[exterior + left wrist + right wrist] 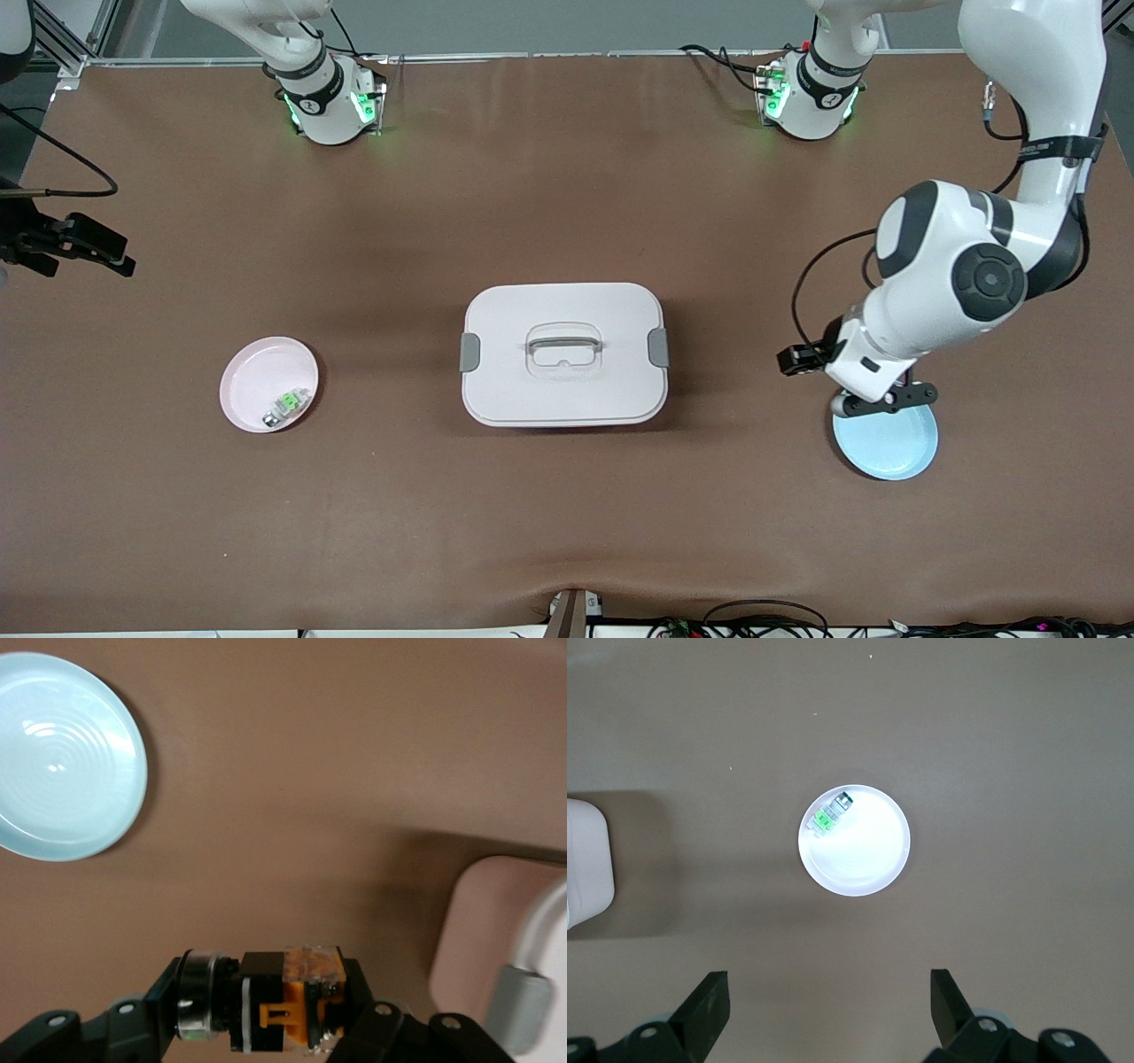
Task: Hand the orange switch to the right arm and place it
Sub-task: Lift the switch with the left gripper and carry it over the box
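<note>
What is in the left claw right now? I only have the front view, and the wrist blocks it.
Observer: The left claw, by the blue plate, is shut on the orange switch.
Operator: How does it sit?
Observer: Crosswise between the fingers, silver cap against one, orange end against the other.
Operator: Is the right claw ready?
Observer: The right claw is open, up over bare table, looking down at the pink plate with the green-and-silver component on it.
</note>
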You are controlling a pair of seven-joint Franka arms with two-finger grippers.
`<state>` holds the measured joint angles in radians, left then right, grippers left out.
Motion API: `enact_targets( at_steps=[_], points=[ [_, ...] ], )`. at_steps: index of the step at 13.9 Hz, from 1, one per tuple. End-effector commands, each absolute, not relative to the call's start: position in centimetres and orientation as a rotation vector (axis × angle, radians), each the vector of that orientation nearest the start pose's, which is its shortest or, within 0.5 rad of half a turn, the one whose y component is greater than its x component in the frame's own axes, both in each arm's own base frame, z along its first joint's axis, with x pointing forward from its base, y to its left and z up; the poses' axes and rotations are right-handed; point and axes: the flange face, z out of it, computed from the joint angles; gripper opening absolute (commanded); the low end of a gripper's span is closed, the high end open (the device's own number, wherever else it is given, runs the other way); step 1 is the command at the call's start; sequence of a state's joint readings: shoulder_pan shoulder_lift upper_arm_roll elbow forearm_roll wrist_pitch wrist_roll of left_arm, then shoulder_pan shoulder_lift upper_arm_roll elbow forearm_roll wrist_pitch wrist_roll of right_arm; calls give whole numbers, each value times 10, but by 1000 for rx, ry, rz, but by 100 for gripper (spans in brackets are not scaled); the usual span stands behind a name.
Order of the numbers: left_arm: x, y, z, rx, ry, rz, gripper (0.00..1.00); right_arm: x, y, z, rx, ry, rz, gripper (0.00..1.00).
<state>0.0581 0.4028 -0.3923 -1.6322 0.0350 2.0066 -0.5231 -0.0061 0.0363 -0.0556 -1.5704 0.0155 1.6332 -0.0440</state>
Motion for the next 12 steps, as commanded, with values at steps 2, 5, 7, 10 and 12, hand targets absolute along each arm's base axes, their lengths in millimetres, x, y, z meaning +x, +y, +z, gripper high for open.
enact_targets(
  at_steps=[2, 5, 7, 10, 12],
  points=[
    [627, -226, 425, -3282, -558, 145, 12, 568, -37, 615, -3143, 19, -55, 100],
    [617, -261, 441, -3272, -777, 179, 12, 572, -53, 603, -3141, 77, -22, 100],
    [613, -285, 443, -3266, -866, 218, 10, 597, -50, 550, -3145, 67, 125, 100],
    [606, -322, 448, -3226, -1074, 289, 9, 599, -56, 551, -3142, 14, 109, 100],
    [597, -346, 449, -3177, -1191, 326, 9, 611, -62, 517, -3129, 32, 186, 100]
  ],
)
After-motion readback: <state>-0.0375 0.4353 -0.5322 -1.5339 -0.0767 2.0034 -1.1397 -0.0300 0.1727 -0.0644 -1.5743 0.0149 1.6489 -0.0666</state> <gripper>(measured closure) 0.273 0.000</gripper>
